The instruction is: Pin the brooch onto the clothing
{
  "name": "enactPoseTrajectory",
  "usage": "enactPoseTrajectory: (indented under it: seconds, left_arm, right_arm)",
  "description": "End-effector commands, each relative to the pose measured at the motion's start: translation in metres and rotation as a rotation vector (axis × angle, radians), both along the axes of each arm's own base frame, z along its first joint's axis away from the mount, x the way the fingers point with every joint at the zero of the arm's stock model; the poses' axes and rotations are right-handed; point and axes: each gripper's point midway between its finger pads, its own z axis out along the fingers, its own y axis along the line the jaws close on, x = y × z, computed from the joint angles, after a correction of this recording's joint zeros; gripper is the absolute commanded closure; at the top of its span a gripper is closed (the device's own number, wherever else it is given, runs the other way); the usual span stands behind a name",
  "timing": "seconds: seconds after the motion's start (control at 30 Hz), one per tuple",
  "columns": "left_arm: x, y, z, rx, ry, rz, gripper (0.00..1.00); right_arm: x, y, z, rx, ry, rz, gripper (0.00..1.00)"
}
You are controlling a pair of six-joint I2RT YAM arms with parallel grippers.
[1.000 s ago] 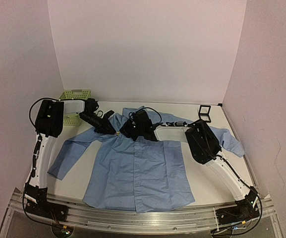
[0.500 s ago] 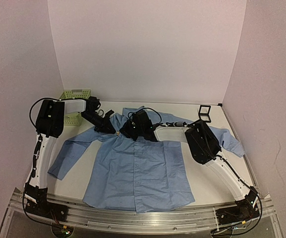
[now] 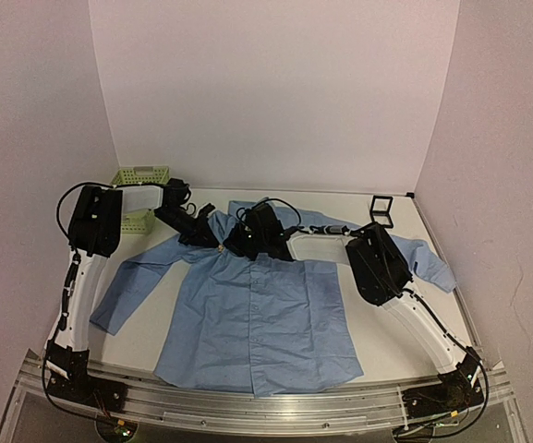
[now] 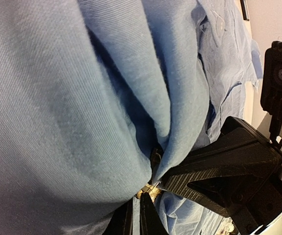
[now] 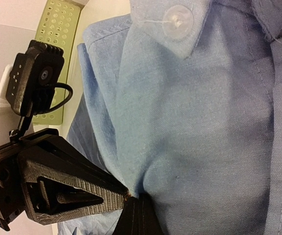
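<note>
Left gripper (image 4: 136, 203), holding brooch (image 4: 147, 190), has edged toward right gripper's (image 5: 136, 205) pinched shirt (image 3: 257, 314).

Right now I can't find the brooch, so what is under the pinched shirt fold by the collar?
Only a gold-coloured bit of what may be the brooch pokes out below the shirt fold, where both arms' jaws meet. The rest is covered by cloth.

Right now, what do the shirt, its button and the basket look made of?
Shirt: matte woven cloth, probably cotton; fine weave, soft folds.
Button: translucent, slightly glossy plastic by its look, sewn with thread.
Basket: pale green plastic, likely moulded; even rows of round holes.
</note>
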Motion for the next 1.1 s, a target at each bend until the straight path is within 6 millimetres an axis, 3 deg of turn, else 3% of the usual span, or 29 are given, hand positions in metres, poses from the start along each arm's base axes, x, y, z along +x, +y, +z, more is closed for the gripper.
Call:
enactPoseTrajectory:
  seconds: [0.0, 0.1, 0.23, 0.37, 0.57, 0.73, 0.93, 1.07]
  left_arm:
    - [0.008, 0.002, 0.021, -0.051, -0.054, -0.009, 0.94]
    - [0.008, 0.007, 0.024, -0.019, -0.129, -0.041, 0.93]
    - [-0.002, 0.012, 0.009, 0.017, -0.108, -0.07, 0.93]
    - [-0.01, 0.014, 0.012, 0.013, -0.107, -0.071, 0.93]
    - [-0.017, 0.017, 0.044, 0.001, -0.238, -0.182, 0.91]
    - [-0.042, 0.019, 0.065, -0.029, -0.464, -0.39, 0.84]
    - [-0.069, 0.015, 0.043, -0.007, -0.634, -0.59, 0.67]
    - [-0.064, 0.007, 0.025, 0.086, -0.761, -0.622, 0.65]
  right_arm:
    - [-0.024, -0.013, -0.064, -0.124, 0.143, 0.043, 1.0]
    - [-0.027, -0.012, -0.064, -0.108, 0.162, 0.061, 1.0]
    - [-0.035, -0.019, -0.07, -0.124, 0.18, 0.068, 1.0]
    - [-0.042, -0.014, -0.074, -0.098, 0.185, 0.109, 1.0]
    - [-0.04, -0.014, -0.068, -0.115, 0.141, 0.137, 1.0]
    - [-0.04, -0.015, -0.07, -0.121, 0.136, 0.138, 1.0]
    - [-0.04, -0.015, -0.073, -0.13, 0.128, 0.147, 1.0]
    - [-0.044, -0.017, -0.078, -0.135, 0.144, 0.15, 1.0]
